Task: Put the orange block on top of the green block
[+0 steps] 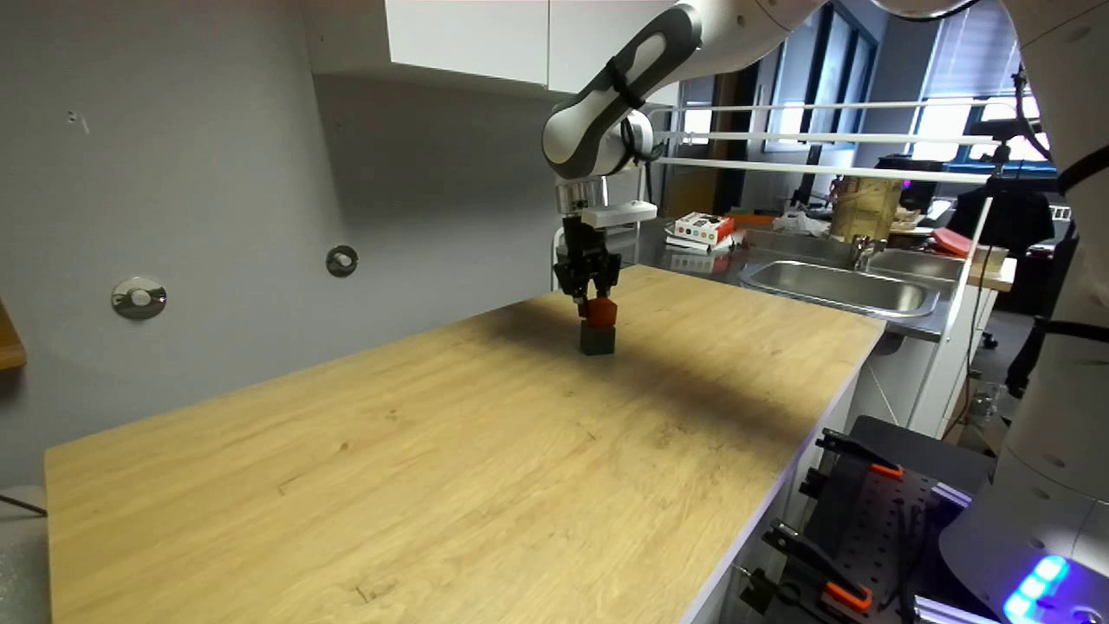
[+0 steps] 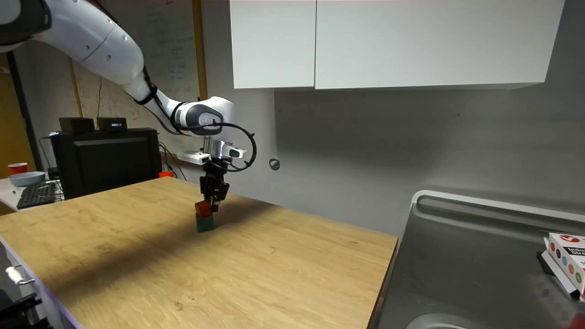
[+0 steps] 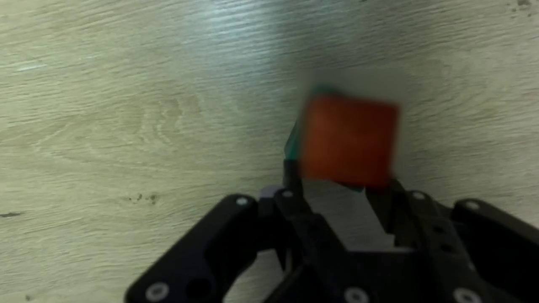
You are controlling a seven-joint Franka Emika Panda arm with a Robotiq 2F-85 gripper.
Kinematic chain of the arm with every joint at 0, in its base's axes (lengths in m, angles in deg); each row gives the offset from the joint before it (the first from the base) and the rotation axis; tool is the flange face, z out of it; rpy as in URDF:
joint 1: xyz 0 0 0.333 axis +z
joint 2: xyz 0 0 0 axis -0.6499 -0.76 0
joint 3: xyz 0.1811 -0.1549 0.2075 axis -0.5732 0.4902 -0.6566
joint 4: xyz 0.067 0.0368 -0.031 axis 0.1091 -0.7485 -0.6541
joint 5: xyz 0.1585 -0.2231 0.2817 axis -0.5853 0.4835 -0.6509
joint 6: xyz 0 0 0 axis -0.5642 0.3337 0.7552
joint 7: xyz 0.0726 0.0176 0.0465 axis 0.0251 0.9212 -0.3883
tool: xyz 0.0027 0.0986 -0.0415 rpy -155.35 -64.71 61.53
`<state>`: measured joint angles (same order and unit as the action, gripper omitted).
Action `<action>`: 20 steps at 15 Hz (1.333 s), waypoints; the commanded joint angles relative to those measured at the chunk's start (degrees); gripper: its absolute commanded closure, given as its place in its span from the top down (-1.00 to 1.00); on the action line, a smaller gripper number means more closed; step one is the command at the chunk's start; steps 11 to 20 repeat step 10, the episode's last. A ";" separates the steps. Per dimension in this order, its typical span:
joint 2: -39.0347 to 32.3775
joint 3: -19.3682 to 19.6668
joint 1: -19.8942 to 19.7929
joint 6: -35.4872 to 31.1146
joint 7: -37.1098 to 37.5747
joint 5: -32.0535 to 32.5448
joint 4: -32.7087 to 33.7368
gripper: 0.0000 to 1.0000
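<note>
The reddish-orange block [image 1: 602,312] sits directly above the dark green block [image 1: 598,340] and appears to touch its top. In an exterior view the orange block [image 2: 204,209] is turned a little against the green block [image 2: 205,224], which stands on the wooden table. My gripper [image 1: 593,301] points down over the pair, its fingers around the orange block. In the wrist view the gripper [image 3: 336,181] has a finger at each side of the orange block [image 3: 349,141] and looks shut on it. The fingertips are partly hidden there. The green block [image 3: 292,145] shows only as slivers beneath.
The wooden table [image 1: 390,485] spreads around the blocks. A wall [image 1: 217,217] runs along its back edge. White cabinets [image 2: 393,43] hang above. A metal sink [image 1: 840,286] and a boxed item [image 1: 703,227] lie past the table's end. A monitor [image 2: 116,164] stands beyond.
</note>
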<state>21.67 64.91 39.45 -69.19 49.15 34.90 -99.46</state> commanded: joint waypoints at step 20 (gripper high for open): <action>-1.89 0.18 0.57 9.05 2.10 3.32 5.06 1.00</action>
